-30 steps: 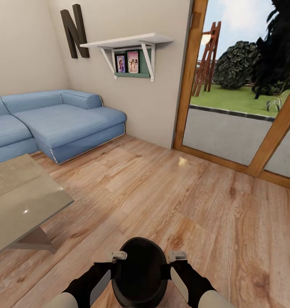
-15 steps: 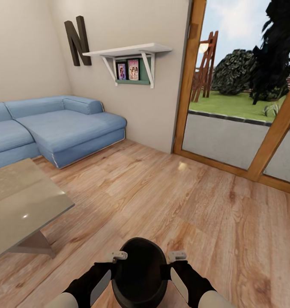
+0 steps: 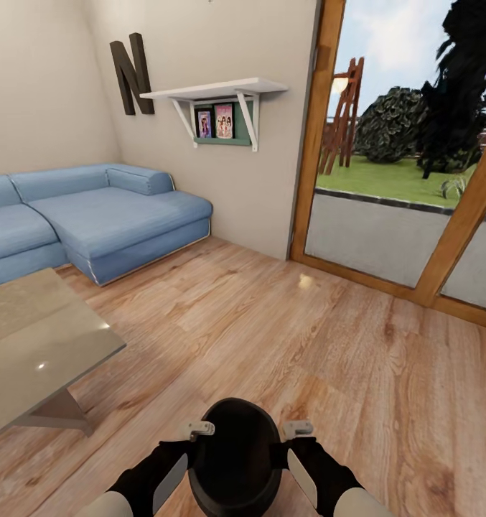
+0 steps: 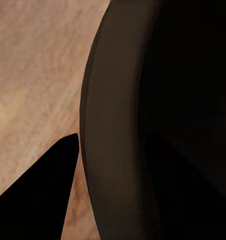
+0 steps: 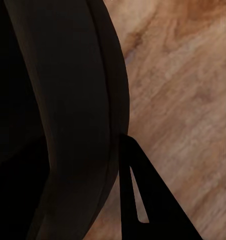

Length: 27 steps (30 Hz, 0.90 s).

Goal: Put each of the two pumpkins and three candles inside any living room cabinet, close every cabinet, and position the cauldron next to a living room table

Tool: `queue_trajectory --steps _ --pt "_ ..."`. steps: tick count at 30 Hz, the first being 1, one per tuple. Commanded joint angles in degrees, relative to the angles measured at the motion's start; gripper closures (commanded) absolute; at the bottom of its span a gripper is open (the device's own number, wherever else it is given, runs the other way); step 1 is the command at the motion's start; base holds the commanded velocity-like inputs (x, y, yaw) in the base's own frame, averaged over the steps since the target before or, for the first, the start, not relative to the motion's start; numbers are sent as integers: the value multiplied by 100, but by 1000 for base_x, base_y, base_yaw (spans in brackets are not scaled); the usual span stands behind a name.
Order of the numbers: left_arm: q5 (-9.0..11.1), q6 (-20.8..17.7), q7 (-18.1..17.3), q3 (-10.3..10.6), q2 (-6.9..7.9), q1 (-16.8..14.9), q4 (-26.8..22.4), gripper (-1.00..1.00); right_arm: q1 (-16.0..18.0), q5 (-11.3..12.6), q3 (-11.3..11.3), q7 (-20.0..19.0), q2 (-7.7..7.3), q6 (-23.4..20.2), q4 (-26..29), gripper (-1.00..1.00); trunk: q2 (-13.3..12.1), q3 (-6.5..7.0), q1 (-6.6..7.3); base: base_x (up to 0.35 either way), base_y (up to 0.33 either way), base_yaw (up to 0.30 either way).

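Nearest, low in the head view: the cauldron (image 3: 235, 459), black and wide-mouthed, carried between both arms just ahead of the trunk, above the plank floor (image 3: 307, 345). Left gripper (image 3: 197, 430) pressed at one side of the rim, right gripper (image 3: 298, 429) at the other; pale fingertips (image 3: 201, 429) showing at each flank. From the wrist views, one dark finger of each gripper lying close along the outside of the pot's wall (image 4: 113, 150), the inner finger lost in the black; whether a rim is truly pinched or the pot merely squeezed between the arms, hard to tell, so finger state left as uncertain. A step further, off to the left: the table (image 3: 34, 345), glossy grey top and slab leg, near but still apart from the pot. Beyond it, the blue sofa (image 3: 92, 215) in the corner; on the far wall, a white shelf (image 3: 214, 90) and a big letter N (image 3: 131, 72); at right, a wood-framed glass door (image 3: 415, 215) onto the garden. By way of judgement: cauldron step under way, with the set-down beside the table left to do. About pumpkins, candles and cabinet, nothing to judge from here.
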<state>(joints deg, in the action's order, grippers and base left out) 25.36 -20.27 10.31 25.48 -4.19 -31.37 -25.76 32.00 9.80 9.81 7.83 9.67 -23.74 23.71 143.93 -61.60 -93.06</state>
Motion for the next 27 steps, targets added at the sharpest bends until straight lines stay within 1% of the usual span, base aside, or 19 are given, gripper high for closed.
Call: queue_trajectory --steps 1,3,6,9,27 --pt "74 -16 67 88 68 -1 -5 100 8 189 66 38 -9 -10 34 100 1 18 4 0 0 0" --pt "74 -14 67 88 68 -1 -2 100 8 189 66 39 -9 -9 40 100 -2 62 9 0 0 0" --pt "74 -8 67 88 68 -1 -2 100 8 189 65 38 -9 -8 47 100 -2 65 9 0 0 25" --pt "74 -6 67 88 68 -1 -6 100 8 189 65 41 -9 -8 47 100 -2 73 9 0 0 146" --pt "74 -5 67 88 68 -1 -25 100 8 189 72 34 -2 -8 46 100 -2 77 9 0 0 280"
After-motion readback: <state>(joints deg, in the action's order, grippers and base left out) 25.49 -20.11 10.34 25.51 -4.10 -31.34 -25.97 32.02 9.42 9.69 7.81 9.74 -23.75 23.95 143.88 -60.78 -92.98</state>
